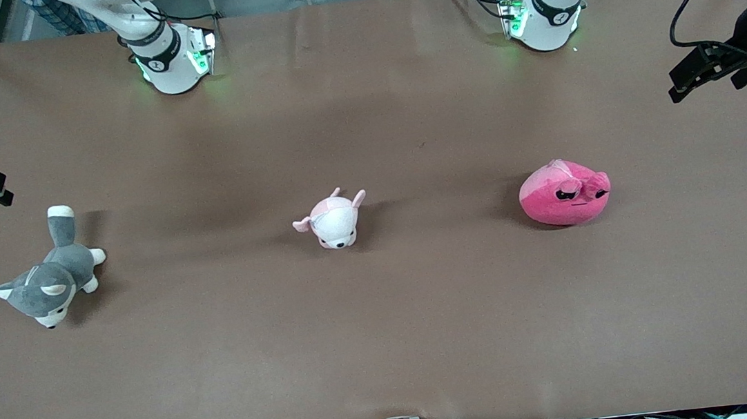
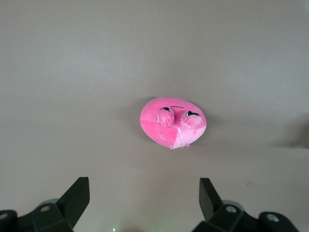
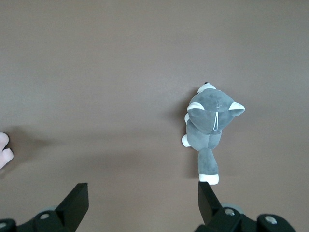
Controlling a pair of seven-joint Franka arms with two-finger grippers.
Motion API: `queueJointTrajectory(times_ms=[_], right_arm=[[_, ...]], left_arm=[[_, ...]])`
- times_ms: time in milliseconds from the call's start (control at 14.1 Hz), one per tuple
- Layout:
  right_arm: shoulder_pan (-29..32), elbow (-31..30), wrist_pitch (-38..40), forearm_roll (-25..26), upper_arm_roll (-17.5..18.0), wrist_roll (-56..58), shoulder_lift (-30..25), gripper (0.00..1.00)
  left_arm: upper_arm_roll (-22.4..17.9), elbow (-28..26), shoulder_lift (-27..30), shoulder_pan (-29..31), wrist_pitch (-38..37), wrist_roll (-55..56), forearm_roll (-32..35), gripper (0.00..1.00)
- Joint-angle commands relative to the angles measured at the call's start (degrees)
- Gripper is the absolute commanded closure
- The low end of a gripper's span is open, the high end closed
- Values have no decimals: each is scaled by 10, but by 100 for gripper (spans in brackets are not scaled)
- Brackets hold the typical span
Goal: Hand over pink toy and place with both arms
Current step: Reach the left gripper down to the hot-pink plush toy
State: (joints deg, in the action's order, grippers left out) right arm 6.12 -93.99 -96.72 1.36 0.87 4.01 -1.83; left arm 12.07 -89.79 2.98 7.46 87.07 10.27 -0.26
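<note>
Pink toy point(image 1: 565, 193) resting on table point(image 1: 388, 347) toward left arm's end, left gripper point(image 2: 145, 198) raised above it, released, fingers spread, right gripper point(image 3: 143, 200) raised over grey husky plush point(image 1: 50, 274), released, pale pink plush point(image 1: 333, 219) at mid-table between them.

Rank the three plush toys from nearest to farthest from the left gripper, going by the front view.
1. The pink toy, toward the left arm's end of the table, close to the left gripper.
2. The pale pink-and-white plush, mid-table.
3. The grey husky plush, at the right arm's end.
</note>
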Motion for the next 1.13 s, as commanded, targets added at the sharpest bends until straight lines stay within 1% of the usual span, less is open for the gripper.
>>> queueJointTrajectory(times_ms=[0, 141, 283, 424, 495, 778, 919, 1061], right_arm=[[9, -15, -6, -7, 5, 1, -16, 0], [9, -15, -7, -7, 5, 1, -16, 0], [9, -14, -6, -7, 6, 1, -16, 0], [10, -6, -11, -8, 6, 0, -15, 0], [10, 2, -11, -8, 6, 1, -13, 0], [11, 7, -2, -7, 6, -1, -12, 0], [11, 7, 3, -7, 6, -3, -12, 0], [6, 10, 2, -8, 7, -4, -11, 0]], left_arm=[[1, 15, -6, 2, -8, -2, 7, 0], [0, 15, -8, 5, -7, -1, 7, 0], [0, 20, -31, 9, -7, -9, 7, 0], [0, 22, -66, 19, 4, -16, 1, 0], [1, 16, -85, 31, 27, -15, -3, 0], [1, -50, -120, 31, 127, -10, -5, 0], [5, -106, -119, 30, 191, -3, -42, 0], [6, -136, -121, 27, 210, -3, -68, 0]])
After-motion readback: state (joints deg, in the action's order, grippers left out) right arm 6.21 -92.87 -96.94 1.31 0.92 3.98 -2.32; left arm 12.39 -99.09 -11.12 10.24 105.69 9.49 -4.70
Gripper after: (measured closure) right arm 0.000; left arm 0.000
